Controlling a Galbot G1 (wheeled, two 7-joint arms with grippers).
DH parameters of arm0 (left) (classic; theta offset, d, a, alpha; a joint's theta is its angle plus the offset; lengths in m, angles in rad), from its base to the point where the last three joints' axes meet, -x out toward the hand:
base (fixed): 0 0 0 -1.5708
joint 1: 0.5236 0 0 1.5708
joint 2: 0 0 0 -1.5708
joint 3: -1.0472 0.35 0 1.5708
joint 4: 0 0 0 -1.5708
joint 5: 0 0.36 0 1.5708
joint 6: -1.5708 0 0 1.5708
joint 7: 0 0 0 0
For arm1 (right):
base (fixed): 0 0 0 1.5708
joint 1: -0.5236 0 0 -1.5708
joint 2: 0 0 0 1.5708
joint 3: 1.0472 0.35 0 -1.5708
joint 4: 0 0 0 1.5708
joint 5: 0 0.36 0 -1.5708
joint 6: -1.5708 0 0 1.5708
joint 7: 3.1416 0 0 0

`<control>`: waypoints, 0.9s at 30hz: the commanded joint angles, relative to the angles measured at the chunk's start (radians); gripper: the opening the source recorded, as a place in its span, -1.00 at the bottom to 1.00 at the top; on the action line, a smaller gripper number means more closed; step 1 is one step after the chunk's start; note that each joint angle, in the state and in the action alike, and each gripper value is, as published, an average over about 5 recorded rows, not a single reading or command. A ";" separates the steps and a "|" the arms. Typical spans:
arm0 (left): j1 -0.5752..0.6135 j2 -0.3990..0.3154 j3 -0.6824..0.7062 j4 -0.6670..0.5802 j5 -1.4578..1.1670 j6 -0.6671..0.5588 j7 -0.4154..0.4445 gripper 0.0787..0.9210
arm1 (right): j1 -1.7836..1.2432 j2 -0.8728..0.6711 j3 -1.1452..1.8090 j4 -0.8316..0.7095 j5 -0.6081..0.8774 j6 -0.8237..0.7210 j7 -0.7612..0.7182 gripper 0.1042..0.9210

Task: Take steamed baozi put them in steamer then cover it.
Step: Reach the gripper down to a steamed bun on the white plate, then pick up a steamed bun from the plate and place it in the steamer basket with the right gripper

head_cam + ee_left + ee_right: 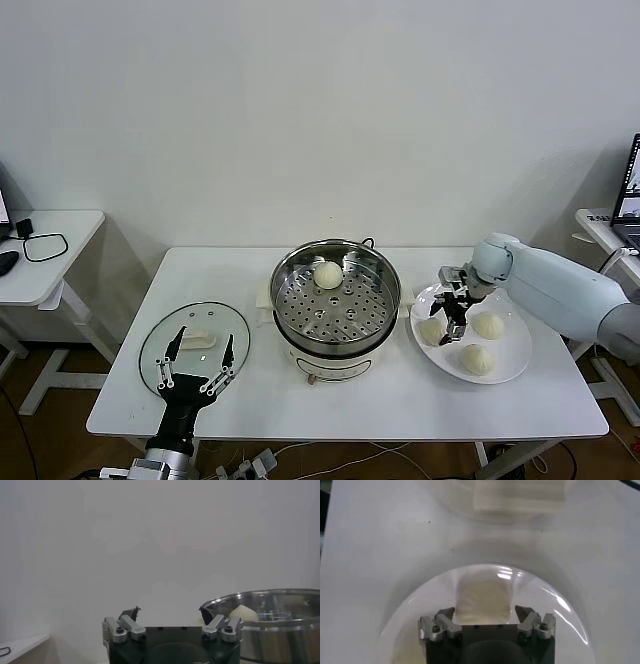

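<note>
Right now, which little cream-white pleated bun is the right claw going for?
The bun nearest the steel steamer on the white plate: the right gripper hangs open over that baozi.

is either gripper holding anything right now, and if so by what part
Nothing is held. The right gripper hangs open over a baozi on the plate; the left gripper is open above the cover.
</note>
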 commanded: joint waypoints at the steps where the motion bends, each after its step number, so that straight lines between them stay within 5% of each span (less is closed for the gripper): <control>1: 0.000 -0.002 -0.003 0.001 0.000 -0.001 -0.001 0.77 | -0.026 0.012 0.018 -0.023 -0.012 -0.004 0.012 0.50; 12: -0.007 0.003 0.005 -0.011 0.000 0.004 -0.003 0.77 | 0.292 -0.055 -0.070 0.123 -0.004 -0.004 -0.163 0.36; 18: -0.011 0.009 0.020 -0.021 -0.002 0.004 -0.004 0.77 | 0.606 0.030 -0.244 0.195 0.162 -0.032 -0.244 0.30; 27: -0.012 0.009 0.027 -0.020 -0.001 0.003 -0.004 0.77 | 0.718 0.237 -0.328 0.300 0.410 -0.128 -0.170 0.28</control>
